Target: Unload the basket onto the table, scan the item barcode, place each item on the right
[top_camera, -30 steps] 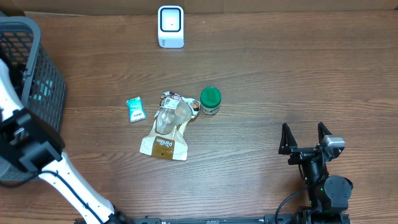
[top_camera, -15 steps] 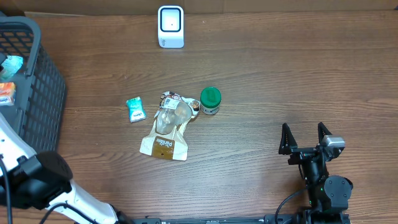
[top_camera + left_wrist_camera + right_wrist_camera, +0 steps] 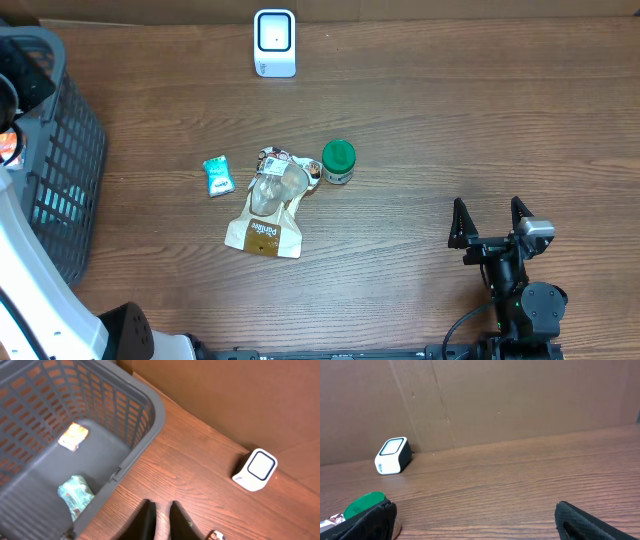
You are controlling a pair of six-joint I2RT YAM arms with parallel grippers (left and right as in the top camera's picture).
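- The barcode scanner [image 3: 274, 42] is a small white box with a dark-rimmed window on its face. It stands upright at the far edge of the table, just in front of the cardboard wall.
- A tan pouch [image 3: 268, 215] with a clear window and a brown band at its bottom lies flat near the middle of the table.
- A small jar with a green lid [image 3: 338, 161] stands upright just beside the top right corner of the pouch.
- A small teal packet [image 3: 218, 176] lies flat, near the pouch on its left.
- Inside the grey basket [image 3: 150, 405], an orange-yellow packet [image 3: 73, 436] and a crumpled teal packet [image 3: 76, 496] lie apart on the floor.
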